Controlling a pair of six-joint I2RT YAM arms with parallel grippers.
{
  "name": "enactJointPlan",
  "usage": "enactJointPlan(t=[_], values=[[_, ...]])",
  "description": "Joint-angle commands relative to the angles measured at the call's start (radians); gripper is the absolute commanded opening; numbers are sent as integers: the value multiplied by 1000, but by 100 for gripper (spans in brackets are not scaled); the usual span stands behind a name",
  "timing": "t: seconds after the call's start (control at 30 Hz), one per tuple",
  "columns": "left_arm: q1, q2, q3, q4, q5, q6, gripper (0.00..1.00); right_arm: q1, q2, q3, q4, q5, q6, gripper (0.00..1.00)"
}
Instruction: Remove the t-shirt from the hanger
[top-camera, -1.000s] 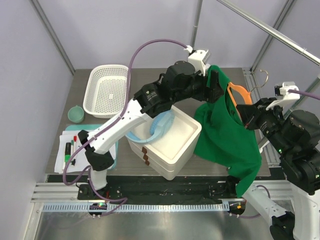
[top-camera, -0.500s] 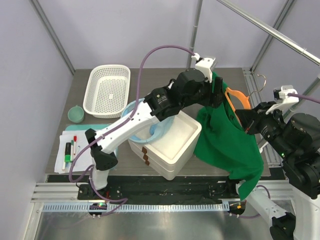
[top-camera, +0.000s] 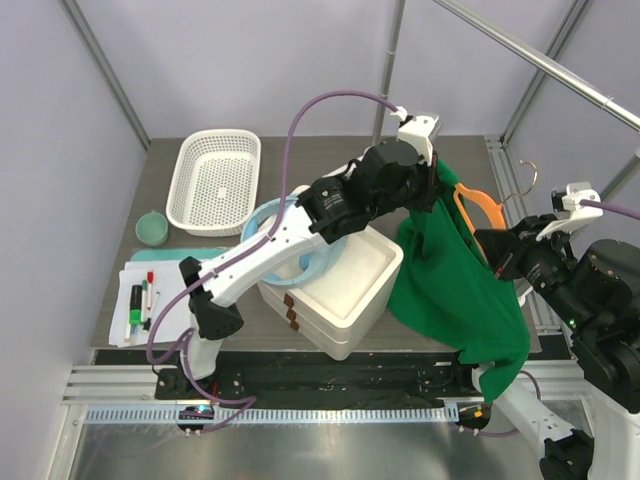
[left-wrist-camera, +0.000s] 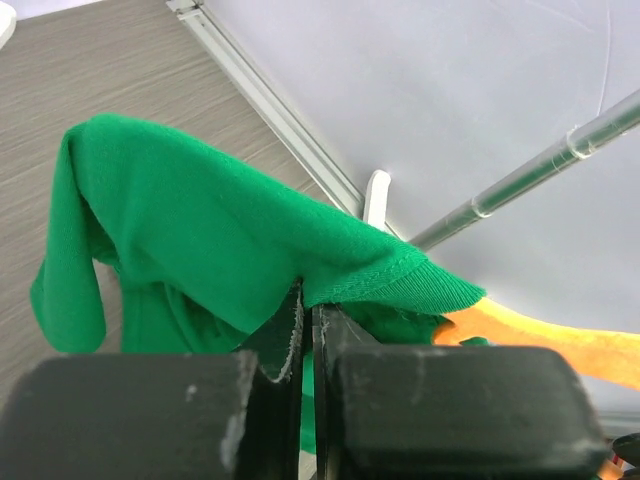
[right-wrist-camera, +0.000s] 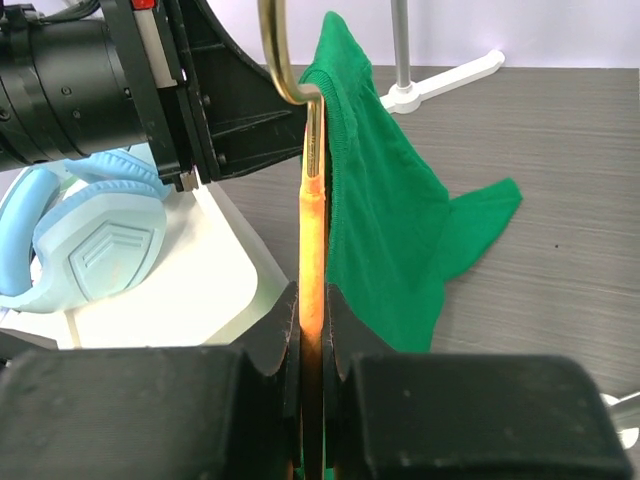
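Note:
The green t-shirt (top-camera: 450, 290) hangs in the air over the table's right side, draped on the orange hanger (top-camera: 478, 205). My left gripper (top-camera: 438, 185) is at the shirt's top and is shut on the ribbed collar edge; the left wrist view shows green t-shirt cloth (left-wrist-camera: 200, 220) pinched between the left gripper's (left-wrist-camera: 308, 300) jaws, with the hanger (left-wrist-camera: 540, 335) just beyond. My right gripper (top-camera: 492, 245) is shut on the hanger's neck (right-wrist-camera: 312, 230) below its metal hook (right-wrist-camera: 280, 60), and the t-shirt (right-wrist-camera: 385, 220) falls to the left of the right gripper (right-wrist-camera: 313, 295).
A white foam box (top-camera: 355, 290) holding blue headphones (top-camera: 300, 255) stands under the left arm. A white basket (top-camera: 215, 180), a pale green bowl (top-camera: 152, 228) and pens on a sheet (top-camera: 140, 300) lie to the left. A metal rail (top-camera: 540, 60) crosses the upper right.
My left gripper has moved right to the shirt's collar and closed on it. The right gripper has drifted slightly down and right, keeping the hanger.

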Motion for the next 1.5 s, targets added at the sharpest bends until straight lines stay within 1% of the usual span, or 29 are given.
enactJointPlan(t=[0.0, 0.03, 0.07, 0.17, 0.27, 0.3, 0.4, 0.43, 0.53, 0.7, 0.8, 0.9, 1.1, 1.17, 1.2, 1.23, 1.3, 1.33, 1.4, 1.47], values=[[6, -41, 12, 59, -48, 7, 0, 3, -28, 13, 5, 19, -30, 1], [6, -47, 4, 66, -45, 7, 0, 3, -37, 5, 2, 19, -30, 1], [6, -60, -3, 82, -42, 6, 0, 3, -47, -1, -5, 59, -32, 1], [6, -91, -34, 96, -64, -9, 0, 3, -61, -19, -21, 77, -36, 1], [6, -128, -115, 170, -18, -29, 0, 3, -72, -39, -21, 104, -38, 1], [6, -157, -170, 220, -7, -48, 0, 3, -71, -41, -23, 99, -36, 1], [6, -197, -233, 265, -30, -60, 0, 3, -67, -33, -34, 81, -33, 1], [6, -200, -235, 276, -69, -59, 0, 3, -72, -33, -43, 75, -30, 1], [11, -185, -192, 247, -163, -51, 0, 4, -96, -45, -67, 42, -22, 1], [40, -113, -48, 190, -215, -37, 0, 4, -135, -62, -98, -24, -19, 1], [58, -76, 2, 147, -265, -39, 0, 3, -181, -64, -94, -90, -30, 1], [80, -84, -17, 158, -291, -66, 0, 3, -212, -79, -103, -129, -33, 1], [95, -99, -30, 164, -323, -83, 0, 4, -262, -114, -138, -81, -27, 1], [95, -104, -31, 179, -300, -89, 0, 6, -268, -146, -156, -73, -18, 1], [95, -108, -34, 194, -260, -82, 0, 4, -271, -159, -160, -61, -16, 1], [94, -110, -37, 231, -175, -82, 0, 4, -272, -165, -161, -54, -15, 1], [91, -123, -62, 259, -98, -86, 0, 4, -270, -163, -161, -41, -9, 1], [89, -134, -76, 274, -55, -100, 0, 3, -256, -157, -167, -6, -9, 1], [77, -159, -134, 299, -30, -101, 0, 4, -236, -139, -181, 19, -7, 1], [37, -195, -175, 320, -64, -69, 0, 6, -210, -137, -190, 19, -10, 1]])
